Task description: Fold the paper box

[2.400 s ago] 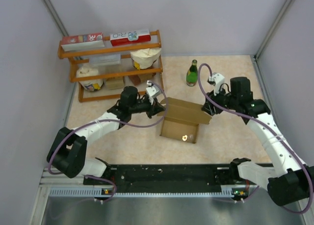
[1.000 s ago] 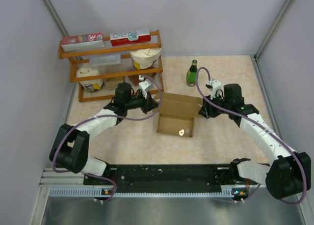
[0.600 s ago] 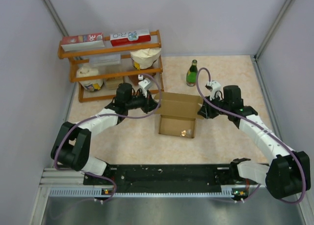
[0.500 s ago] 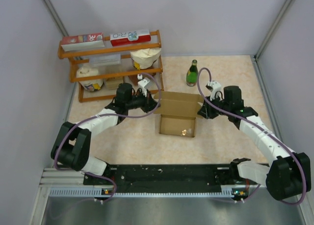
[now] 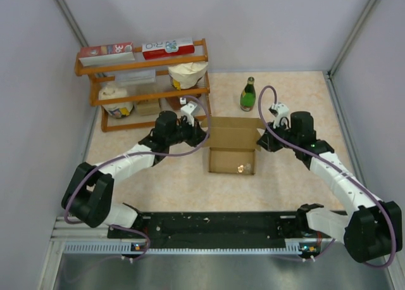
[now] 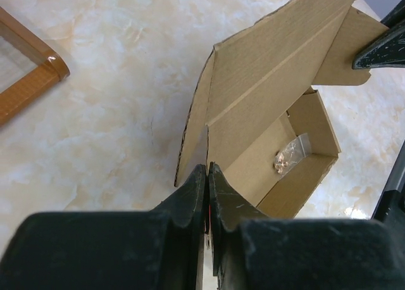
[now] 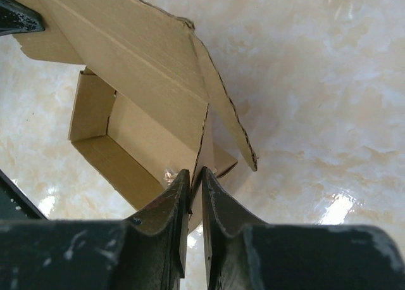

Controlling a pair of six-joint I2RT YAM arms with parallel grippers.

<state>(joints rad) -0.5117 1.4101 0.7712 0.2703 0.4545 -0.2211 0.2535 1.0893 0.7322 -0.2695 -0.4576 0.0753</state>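
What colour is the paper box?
Plain brown cardboard, unprinted; the paper box shows best in the left wrist view.

Box [image 5: 233, 138] is plain brown, my left pincer [image 6: 207, 171] and right pincer [image 7: 195, 175] black, surface [image 5: 291, 176] creamy marble swirls, bottle [image 5: 247, 95] green, shelf [image 5: 152, 99] orange.

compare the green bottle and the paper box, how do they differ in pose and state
The green bottle stands upright, untouched; the paper box sits open, lid flap raised, pinched by the left gripper and right gripper. The bottle is dark green; the box plain brown. Both rest on the table.
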